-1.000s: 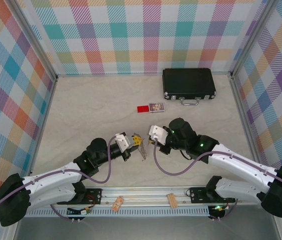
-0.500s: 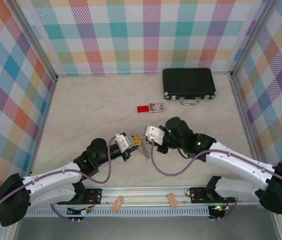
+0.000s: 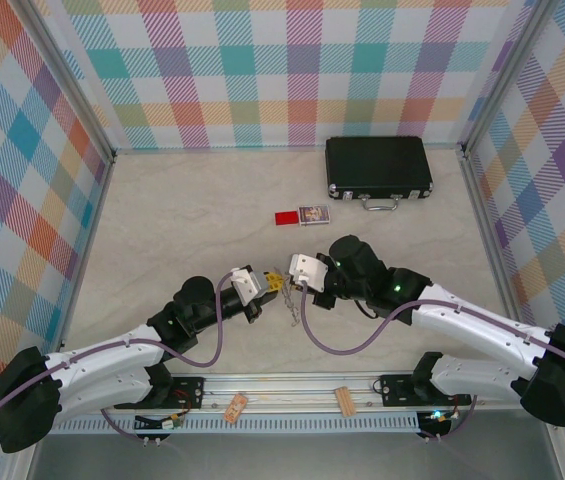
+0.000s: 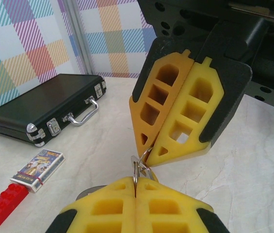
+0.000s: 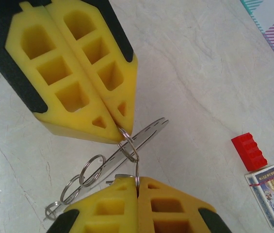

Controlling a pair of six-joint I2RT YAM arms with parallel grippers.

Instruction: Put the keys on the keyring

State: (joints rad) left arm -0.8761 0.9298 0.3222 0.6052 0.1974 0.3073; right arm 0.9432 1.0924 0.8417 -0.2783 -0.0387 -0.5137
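Where my two tips meet: left gripper (image 5: 122,128), fingers pressed together on small wire ring (image 5: 128,145); right gripper (image 5: 137,180), likewise, on another small ring linked with it; keyring (image 5: 149,131), grey strip threaded through ring, slanting toward 2 o'clock in right-wrist view.

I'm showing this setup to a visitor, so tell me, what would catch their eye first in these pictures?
The left gripper and right gripper, yellow-fingered, meet tip to tip at mid-table, both shut on the keyring, a bunch of thin metal rings strung between them. After that, the black case by the far wall, right of centre.
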